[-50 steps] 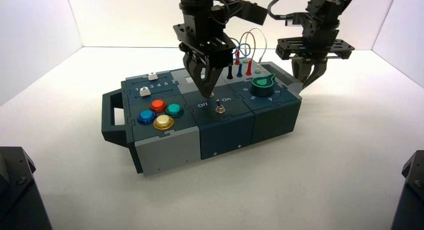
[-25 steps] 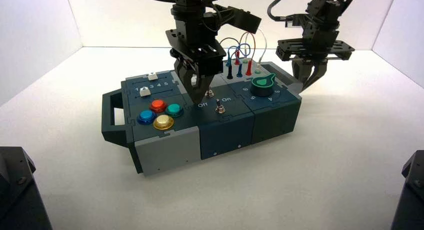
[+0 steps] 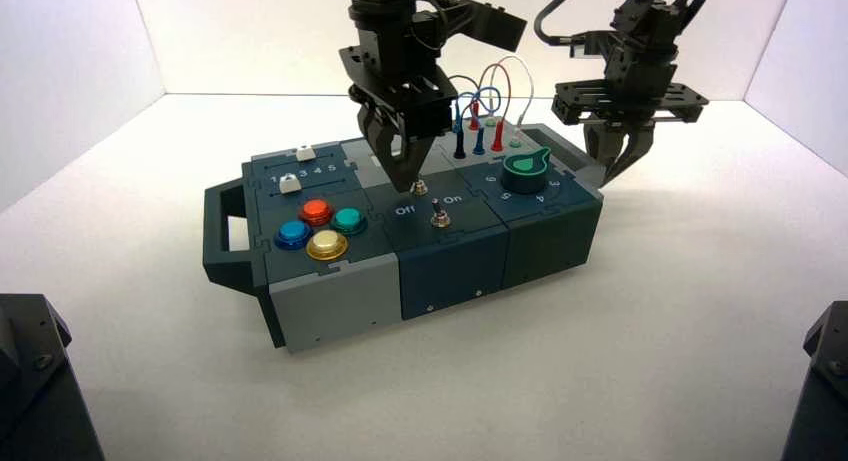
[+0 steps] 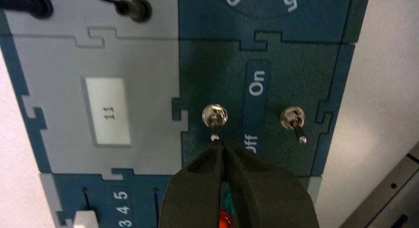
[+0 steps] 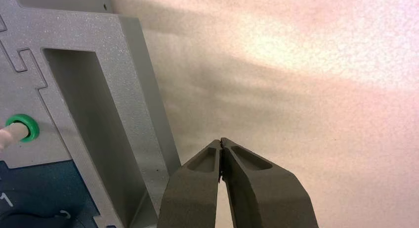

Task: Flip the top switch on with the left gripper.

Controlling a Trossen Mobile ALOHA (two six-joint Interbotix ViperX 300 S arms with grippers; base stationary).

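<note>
The top switch (image 4: 214, 116) (image 3: 421, 188) is a small silver toggle in the dark blue panel, beside the grey plate marked 11. Its lever leans toward the "Off" lettering (image 4: 251, 143). My left gripper (image 4: 221, 142) (image 3: 408, 187) is shut. Its pointed tips meet right at the end of that lever, on the Off side. The twin switch (image 4: 292, 119) (image 3: 438, 219) also leans toward Off. My right gripper (image 5: 222, 142) (image 3: 612, 166) hangs shut past the box's right end, over the table.
The box (image 3: 330, 301) carries several coloured push buttons (image 3: 317, 211) and white sliders (image 3: 291, 183) on its left half. A green knob (image 3: 525, 166) and plugged wires (image 3: 490, 86) stand to the right of the switches, close behind my left gripper.
My left gripper moved left from above the top switch to the Off side, then eased back until its tips reached the lever's end. The right arm stayed still.
</note>
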